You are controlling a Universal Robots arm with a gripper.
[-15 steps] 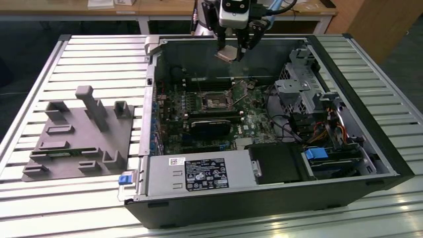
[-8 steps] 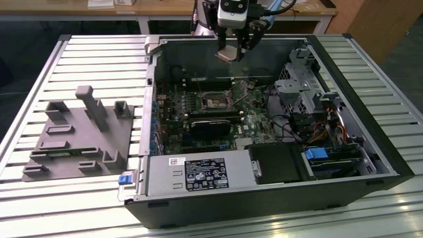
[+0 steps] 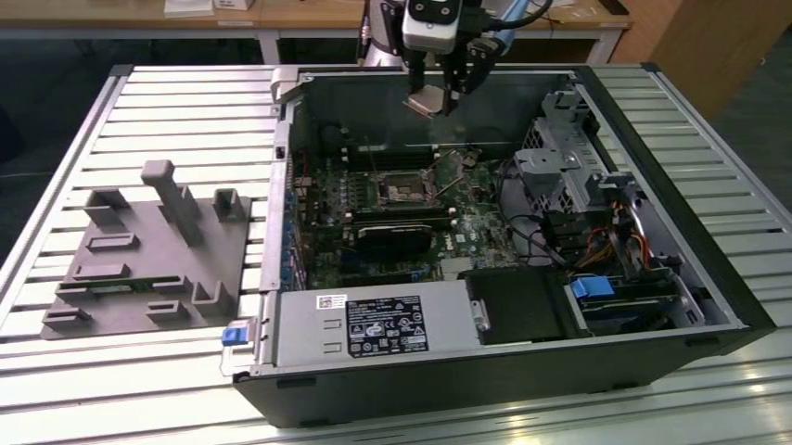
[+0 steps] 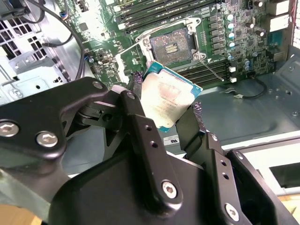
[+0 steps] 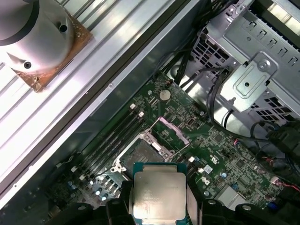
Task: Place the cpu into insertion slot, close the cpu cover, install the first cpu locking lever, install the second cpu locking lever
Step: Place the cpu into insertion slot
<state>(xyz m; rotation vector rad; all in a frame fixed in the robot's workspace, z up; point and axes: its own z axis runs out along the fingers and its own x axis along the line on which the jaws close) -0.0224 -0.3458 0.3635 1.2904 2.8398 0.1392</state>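
Holds cpu [image 4: 168, 101] by opposite edges in closed gripper [image 4: 166, 93], in air over the case's [image 3: 693, 269] far side, well above slot [image 4: 169, 45]. Judged light, stiff, slick-faced, fragile underneath; best gripped at the edges only.

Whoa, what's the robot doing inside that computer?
The robot's gripper holds the cpu, jaws shut on its edges, in the air above the open computer case. On the green motherboard below, the insertion slot is empty and the cpu cover stands flipped open. The chip isn't in yet.
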